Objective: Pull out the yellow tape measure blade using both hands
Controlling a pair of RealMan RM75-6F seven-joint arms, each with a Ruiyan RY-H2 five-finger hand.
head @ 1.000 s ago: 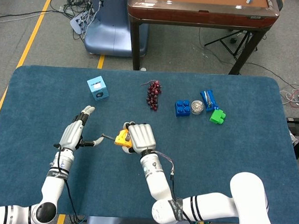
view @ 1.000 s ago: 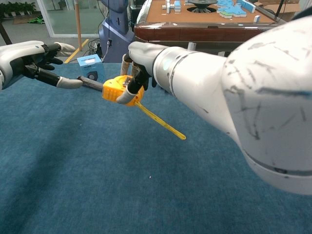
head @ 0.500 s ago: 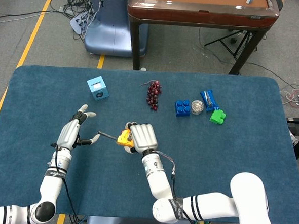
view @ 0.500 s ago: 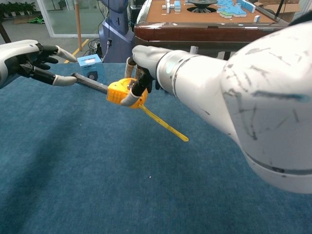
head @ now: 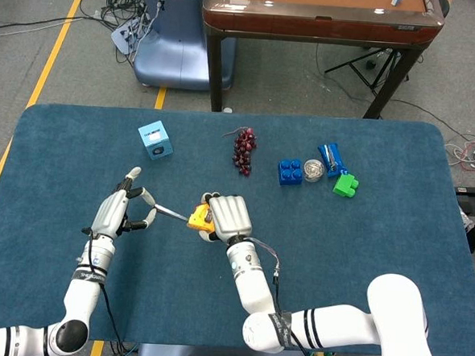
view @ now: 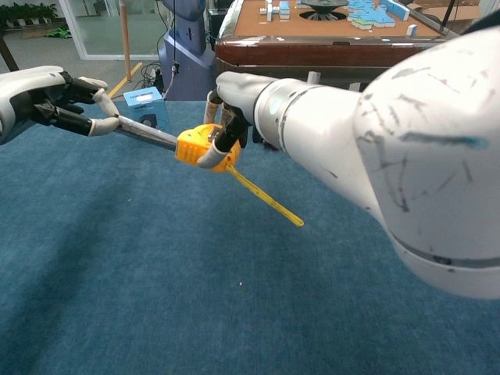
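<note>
My right hand grips the yellow tape measure case just above the blue table, near its middle. A short length of blade runs out of the case to the left and looks dark grey. My left hand pinches the blade's far end between thumb and a finger, its other fingers spread. A thin yellow strap hangs from the case toward the right in the chest view.
On the far half of the table lie a light blue cube, dark red grapes, a blue brick, a silvery ball, a blue packet and a green brick. A brown table stands beyond.
The blade shows a little longer between the hands. The case and right hand have shifted slightly right, and the left hand's thumb and finger have closed on the blade's tip.
</note>
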